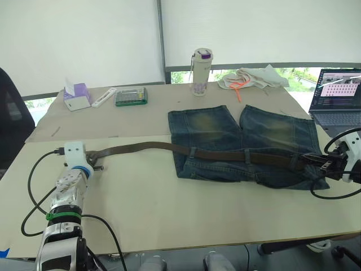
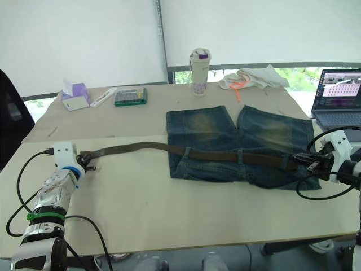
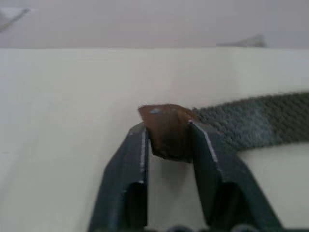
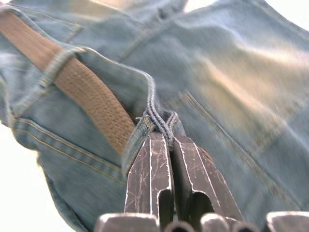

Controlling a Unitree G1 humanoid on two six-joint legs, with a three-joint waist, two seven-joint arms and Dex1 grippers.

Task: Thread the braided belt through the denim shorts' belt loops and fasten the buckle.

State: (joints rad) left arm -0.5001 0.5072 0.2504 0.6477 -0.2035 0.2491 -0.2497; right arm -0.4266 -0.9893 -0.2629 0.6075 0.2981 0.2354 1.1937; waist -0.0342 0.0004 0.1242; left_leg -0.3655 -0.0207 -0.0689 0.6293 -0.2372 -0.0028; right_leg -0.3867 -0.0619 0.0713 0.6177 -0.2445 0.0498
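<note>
I'm midway through threading: the braided belt (image 1: 169, 148) already runs under several belt loops (image 1: 193, 152) along the waistband of the denim shorts (image 1: 242, 144), which lie flat toward the desk's right edge. My left hand (image 3: 166, 137) is open around the belt's leather tip, out near the desk's left edge. My right hand (image 4: 166, 145) is pinched tight on a fold of waistband denim at the shorts' right end. I can't make out the buckle. Next I judge the two ends must come together, which calls for drawing the long free tail back toward the shorts. The strap looks dark brown, woven, lying flat and untwisted.
</note>
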